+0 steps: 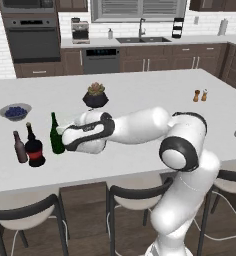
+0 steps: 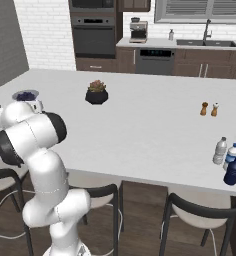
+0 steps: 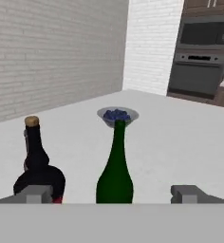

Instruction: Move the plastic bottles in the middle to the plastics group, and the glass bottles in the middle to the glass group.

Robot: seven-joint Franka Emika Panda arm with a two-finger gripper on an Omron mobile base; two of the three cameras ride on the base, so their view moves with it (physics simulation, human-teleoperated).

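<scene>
The hand (image 3: 112,194) is standing open, its two fingertips (image 3: 35,193) set wide apart with nothing between them. In the hand view the green bottle (image 3: 115,176) is rising directly ahead in the gap, and the red-labelled dark bottle (image 3: 38,171) is standing just off the one fingertip; whether that fingertip is touching it cannot be told. Beyond the green bottle a bowl of dark berries (image 3: 117,115) is sitting on the tabletop (image 3: 180,147), with the wall oven (image 3: 201,57) showing behind.

In the left base view the arm is reaching low across the tabletop (image 1: 140,100) toward its left end, the hand (image 1: 64,140) lying against or just beside the green bottle (image 1: 55,132), partly hiding its lower body. The red-labelled dark bottle (image 1: 34,147) is standing upright just left of it, and the small brown bottle (image 1: 19,147) is standing close beside that again; the three are forming one cluster. The berry bowl (image 1: 15,111) is lying behind them, near the edge. A dark pot with a succulent (image 1: 95,96) is standing further back, well apart from the cluster.

At the far right end, in the right base view, the clear bottle (image 2: 220,151), a blue-labelled bottle (image 2: 231,156) and the dark blue bottle (image 2: 232,172) are grouped close together. Salt and pepper shakers (image 2: 209,108) are standing behind them, well apart. Stools (image 1: 135,200) are lining the near edge.
</scene>
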